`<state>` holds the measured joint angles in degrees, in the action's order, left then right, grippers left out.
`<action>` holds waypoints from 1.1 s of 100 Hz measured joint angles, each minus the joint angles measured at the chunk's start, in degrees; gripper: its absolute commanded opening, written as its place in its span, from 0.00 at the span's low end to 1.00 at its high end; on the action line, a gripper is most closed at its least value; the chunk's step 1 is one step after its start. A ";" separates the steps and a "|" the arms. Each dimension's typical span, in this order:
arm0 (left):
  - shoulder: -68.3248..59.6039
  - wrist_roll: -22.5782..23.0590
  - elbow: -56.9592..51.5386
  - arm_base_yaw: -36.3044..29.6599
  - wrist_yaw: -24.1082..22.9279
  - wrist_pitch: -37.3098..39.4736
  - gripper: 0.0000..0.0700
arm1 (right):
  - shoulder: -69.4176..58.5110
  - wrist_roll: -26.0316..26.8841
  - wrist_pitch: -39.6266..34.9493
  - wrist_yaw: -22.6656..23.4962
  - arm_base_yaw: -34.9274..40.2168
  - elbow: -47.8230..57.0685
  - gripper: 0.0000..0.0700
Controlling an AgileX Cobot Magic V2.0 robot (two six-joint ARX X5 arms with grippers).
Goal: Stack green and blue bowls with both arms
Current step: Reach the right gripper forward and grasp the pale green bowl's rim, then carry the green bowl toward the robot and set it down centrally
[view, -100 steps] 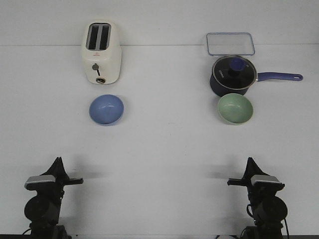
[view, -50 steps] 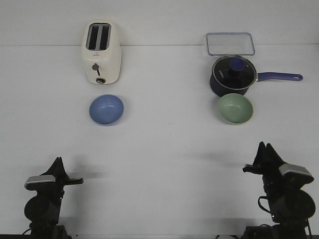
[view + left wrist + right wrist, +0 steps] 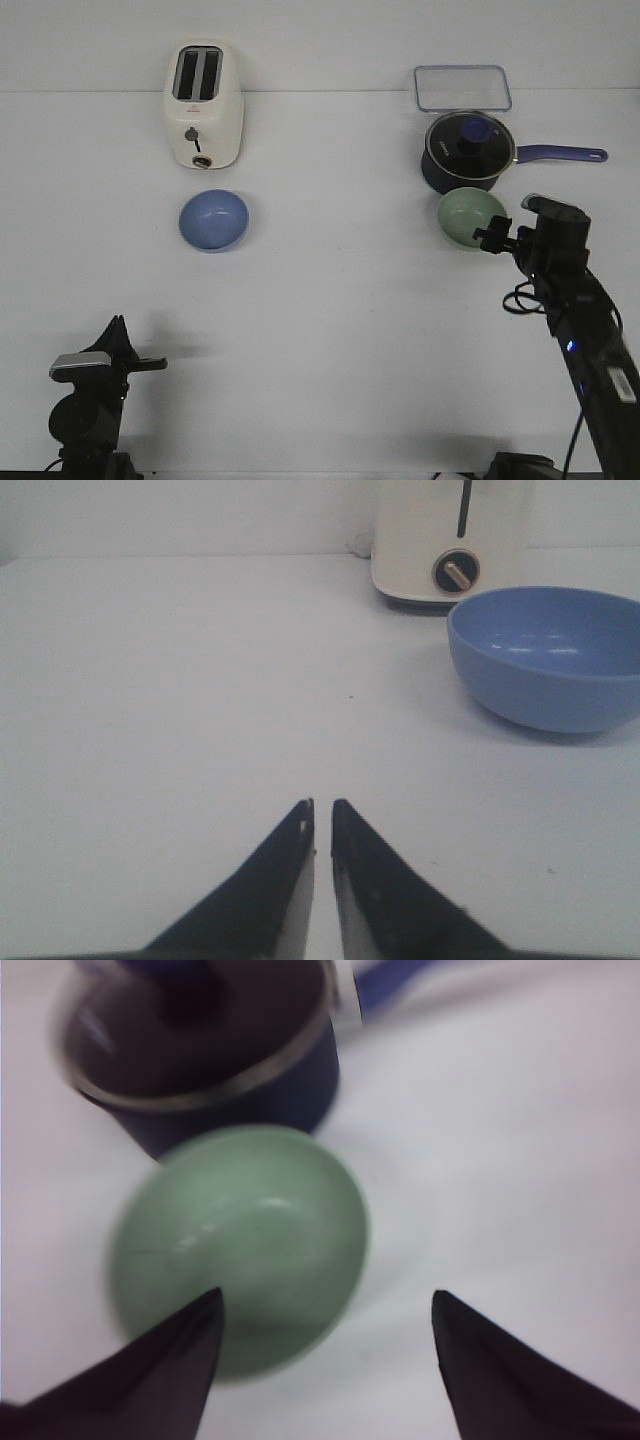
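The blue bowl (image 3: 213, 220) sits on the white table at the left, in front of the toaster; it also shows in the left wrist view (image 3: 550, 660). The green bowl (image 3: 466, 215) sits at the right, right in front of the saucepan. My right gripper (image 3: 488, 236) hovers over the green bowl's near right rim. In the right wrist view it (image 3: 327, 1305) is open and empty, with one finger over the green bowl (image 3: 240, 1250) and the other over bare table. My left gripper (image 3: 118, 330) rests low at the near left, shut and empty (image 3: 322, 805).
A cream toaster (image 3: 203, 105) stands behind the blue bowl and shows in the left wrist view (image 3: 450, 540). A dark navy saucepan (image 3: 468, 152) with glass lid and long handle touches the green bowl's far side (image 3: 200, 1060). A clear rectangular container (image 3: 462, 88) lies behind it.
My right arm has risen from its low rest and reached forward to the green bowl, its jaws open. The left arm and both bowls have not moved.
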<state>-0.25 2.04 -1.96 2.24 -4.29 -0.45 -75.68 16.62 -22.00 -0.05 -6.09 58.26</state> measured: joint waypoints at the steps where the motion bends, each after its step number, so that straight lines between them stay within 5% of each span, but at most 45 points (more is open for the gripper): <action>1: 0.00 0.00 0.00 0.00 0.00 0.00 0.02 | -1.03 -0.11 0.02 0.11 -0.20 0.46 0.59; 29: 0.00 0.00 0.00 0.00 0.00 0.00 0.02 | -20.28 -0.87 1.57 3.43 -2.82 10.54 0.56; 49: 0.00 0.00 0.00 0.00 0.00 0.00 0.02 | -24.44 -0.83 4.33 4.94 -2.82 10.69 0.31; 60: 0.00 0.00 0.00 0.00 -0.02 0.02 0.02 | -24.83 -0.74 4.59 5.03 -2.82 10.69 0.00; 110: 0.00 0.00 0.00 0.00 0.00 0.02 0.02 | -13.33 -1.22 -3.93 13.53 -3.65 9.70 0.00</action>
<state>-0.25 2.04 -1.96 2.24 -4.29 -0.43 -89.01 15.40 -25.93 13.47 -9.74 67.96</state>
